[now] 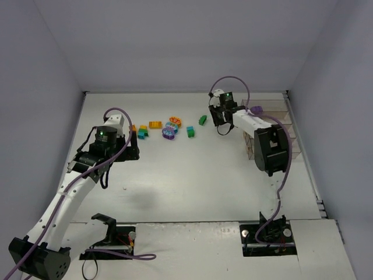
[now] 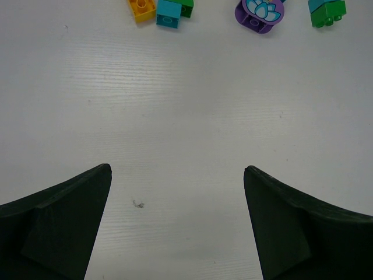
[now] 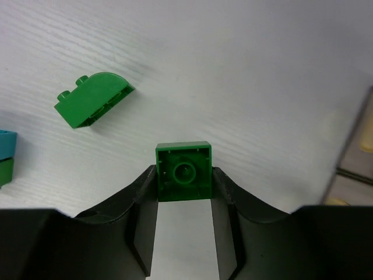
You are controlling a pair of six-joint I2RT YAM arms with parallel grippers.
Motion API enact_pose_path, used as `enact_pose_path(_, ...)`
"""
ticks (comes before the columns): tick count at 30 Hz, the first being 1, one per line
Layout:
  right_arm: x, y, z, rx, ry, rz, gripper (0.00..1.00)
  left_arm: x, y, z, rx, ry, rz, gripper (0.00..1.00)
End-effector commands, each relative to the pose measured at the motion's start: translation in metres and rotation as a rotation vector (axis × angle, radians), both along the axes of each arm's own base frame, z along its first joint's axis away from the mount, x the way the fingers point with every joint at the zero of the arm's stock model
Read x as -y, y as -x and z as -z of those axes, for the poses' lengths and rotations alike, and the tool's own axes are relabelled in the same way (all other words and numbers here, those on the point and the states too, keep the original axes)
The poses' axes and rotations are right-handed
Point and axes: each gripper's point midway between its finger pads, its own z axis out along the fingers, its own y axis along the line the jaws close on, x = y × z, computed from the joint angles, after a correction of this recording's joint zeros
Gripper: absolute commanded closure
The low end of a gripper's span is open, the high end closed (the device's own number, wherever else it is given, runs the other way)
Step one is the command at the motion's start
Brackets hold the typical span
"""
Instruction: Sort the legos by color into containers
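Legos (image 1: pixel 169 128) lie in a loose row across the upper middle of the overhead frame, on the white table (image 1: pixel 192 181). From left to right I see a small orange, teal and green cluster (image 1: pixel 140 131), an orange brick (image 1: pixel 155 124), a purple round piece (image 1: pixel 169 133), an orange round piece (image 1: pixel 175 121), a teal-and-green stack (image 1: pixel 190 132) and a green rounded brick (image 1: pixel 203 120).

Just right of that last one is the right gripper (image 1: pixel 220 119). Its wrist view shows the claw clamped on a green square brick (image 3: pixel 183 172), a finger against each side, the hollow underside facing the camera. I cannot tell whether that brick touches the table. The green rounded brick lies apart from it, in the upper left of that frame.

The containers (image 1: pixel 269 105), clear bins joined in a row, stand at the right of the overhead frame, partly behind the right arm.

The left gripper (image 1: pixel 133 143) sits at the left end of the row. In its wrist view the fingers (image 2: pixel 70 221) stand wide apart with bare table between them. The cluster, the purple piece and the stack line that frame's top edge.
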Motion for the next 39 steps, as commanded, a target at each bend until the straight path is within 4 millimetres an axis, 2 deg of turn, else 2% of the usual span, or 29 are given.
enact_pose_path(1,0.037,-0.02,-0.13,0.292,-0.044,0.149,1.0,0.011,-0.011,-0.011,0.049,0.039,0.03,0.11)
enact_pose_path(2,0.049,-0.018,-0.151,0.327,-0.061,0.176,1.0,0.012,-0.012,-0.012,0.048,0.043,0.029,0.11)
enact_pose_path(3,0.07,-0.017,-0.153,0.327,-0.069,0.227,1.0,0.012,-0.012,-0.012,0.048,0.045,0.03,0.11)
enact_pose_path(5,0.091,-0.013,-0.164,0.345,-0.077,0.272,1.0,0.013,-0.013,-0.013,0.053,0.05,0.027,0.11)
enact_pose_path(6,0.112,-0.013,-0.164,0.343,-0.073,0.312,1.0,0.013,-0.013,-0.013,0.055,0.052,0.026,0.11)
enact_pose_path(8,0.131,-0.007,-0.157,0.321,-0.059,0.344,1.0,0.013,-0.012,-0.012,0.058,0.058,0.028,0.11)
enact_pose_path(9,0.148,-0.006,-0.156,0.318,-0.051,0.375,0.99,0.014,-0.012,-0.013,0.063,0.06,0.028,0.11)
enact_pose_path(11,0.162,-0.003,-0.148,0.301,-0.05,0.396,0.98,0.013,-0.011,-0.011,0.061,0.059,0.028,0.11)
enact_pose_path(12,0.178,-0.001,-0.145,0.291,-0.053,0.419,0.98,0.013,-0.01,-0.012,0.062,0.059,0.028,0.11)
enact_pose_path(15,0.195,0.0,-0.129,0.251,-0.057,0.439,0.96,0.012,-0.006,-0.013,0.064,0.059,0.029,0.11)
enact_pose_path(23,0.215,0.001,-0.088,0.159,-0.051,0.465,0.9,0.008,0.002,-0.014,0.062,0.05,0.036,0.11)
enact_pose_path(26,0.216,0.001,-0.08,0.139,-0.06,0.466,0.81,0.008,0.003,-0.013,0.061,0.05,0.033,0.11)
enact_pose_path(29,0.215,0.01,-0.066,0.085,-0.058,0.471,0.7,0.008,0.002,-0.012,0.06,0.053,0.031,0.11)
enact_pose_path(30,0.216,0.01,-0.066,0.082,-0.057,0.477,0.61,0.009,0.001,-0.013,0.06,0.054,0.032,0.11)
enact_pose_path(36,0.211,0.015,-0.066,0.071,-0.084,0.49,0.43,0.01,-0.003,-0.014,0.064,0.055,0.032,0.11)
enact_pose_path(39,0.201,0.012,-0.08,0.098,-0.106,0.473,0.42,0.011,-0.004,-0.011,0.058,0.056,0.035,0.11)
